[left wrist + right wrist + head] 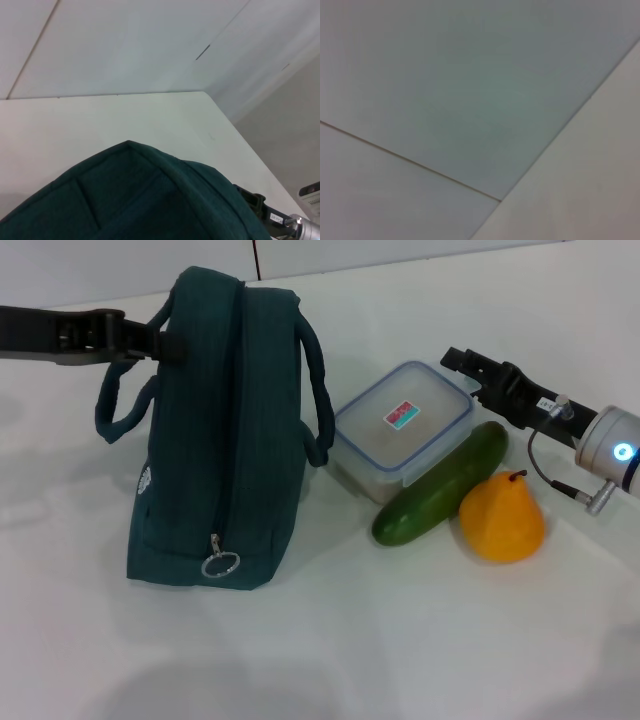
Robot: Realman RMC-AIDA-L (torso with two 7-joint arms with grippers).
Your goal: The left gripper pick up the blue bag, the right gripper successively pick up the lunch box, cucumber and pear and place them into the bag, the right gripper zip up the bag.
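The blue bag (215, 435) stands upright on your white table (400, 640), zipped, its ring pull (220, 564) hanging low on the near end. Your left gripper (150, 340) is at the bag's top far corner beside the handle (120, 405); you cannot tell how its jaws stand. Just right of the bag lies the lunch box (402, 428), touching the bag's other handle. The cucumber (440, 485) lies against the box's near side, the pear (502, 518) touching the cucumber. Your right gripper (470, 367) hovers at the box's far right corner, jaw state unclear.

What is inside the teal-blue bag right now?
Cannot be seen: the dark teal-blue fabric bag stands zipped shut. The clear blue-rimmed lunch box, green cucumber and orange-yellow pear lie outside, beside it.
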